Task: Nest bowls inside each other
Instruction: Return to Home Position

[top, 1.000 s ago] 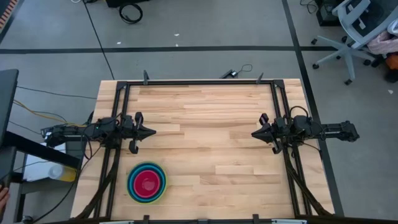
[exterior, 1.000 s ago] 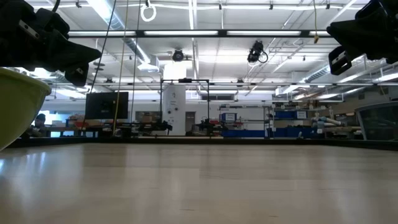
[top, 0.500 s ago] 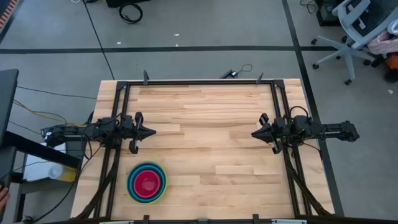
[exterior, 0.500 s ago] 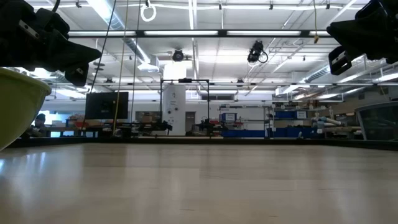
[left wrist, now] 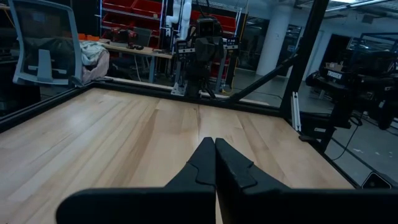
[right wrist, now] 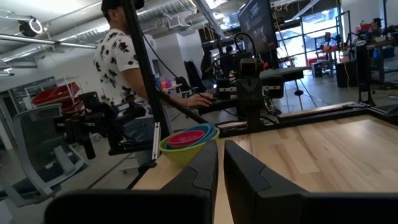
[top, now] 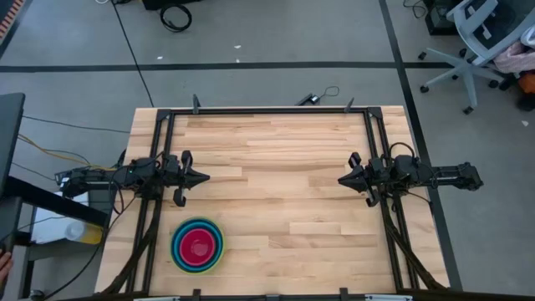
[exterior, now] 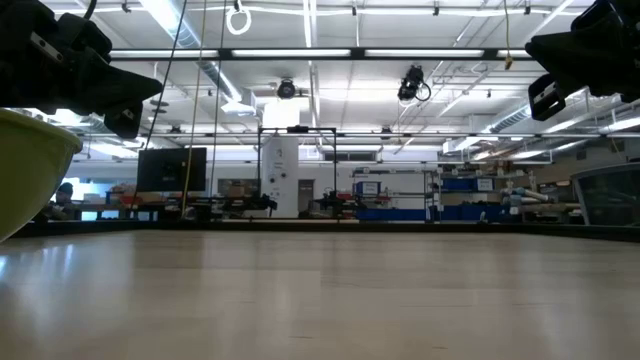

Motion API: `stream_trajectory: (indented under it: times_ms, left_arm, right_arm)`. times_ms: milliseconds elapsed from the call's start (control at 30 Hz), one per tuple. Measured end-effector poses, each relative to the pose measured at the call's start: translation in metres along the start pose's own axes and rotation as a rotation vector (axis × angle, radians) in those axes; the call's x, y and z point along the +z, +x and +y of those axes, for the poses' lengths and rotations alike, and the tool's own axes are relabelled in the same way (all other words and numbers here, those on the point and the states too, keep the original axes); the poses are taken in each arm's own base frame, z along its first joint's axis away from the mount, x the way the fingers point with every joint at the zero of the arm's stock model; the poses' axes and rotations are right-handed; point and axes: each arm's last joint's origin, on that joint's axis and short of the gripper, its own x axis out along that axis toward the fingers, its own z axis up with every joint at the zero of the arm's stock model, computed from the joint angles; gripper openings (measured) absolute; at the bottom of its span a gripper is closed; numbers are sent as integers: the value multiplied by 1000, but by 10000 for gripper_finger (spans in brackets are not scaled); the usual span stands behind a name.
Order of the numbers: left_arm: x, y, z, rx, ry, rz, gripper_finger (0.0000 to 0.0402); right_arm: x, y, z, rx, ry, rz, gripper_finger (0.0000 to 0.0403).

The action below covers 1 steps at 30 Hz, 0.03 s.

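Four round plastic bowls (top: 198,245): nested, large yellow-green bowl (exterior: 25,170) outermost, small magenta-pink bowl (top: 198,247) innermost, on the light wooden table (top: 292,167) near the left arm; we see no change.
Left gripper (top: 203,177): fingers pressed together, empty, unmoved.
Right gripper (top: 343,179): fingers almost touching, empty, unmoved.

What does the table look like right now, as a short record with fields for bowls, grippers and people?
Bowls: one nested stack, magenta innermost, yellow-green outermost
Left gripper: shut, empty, near the stack, not touching it
Right gripper: shut, empty, at the opposite side
Person: patterned shirt, in the room beyond the stack
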Motion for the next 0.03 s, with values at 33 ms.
stream_trajectory:
  times_ms: [33]
  left_arm:
    - [0, 0, 0, 0, 0, 0, 0]
  right_arm:
    - [0, 0, 0, 0, 0, 0, 34]
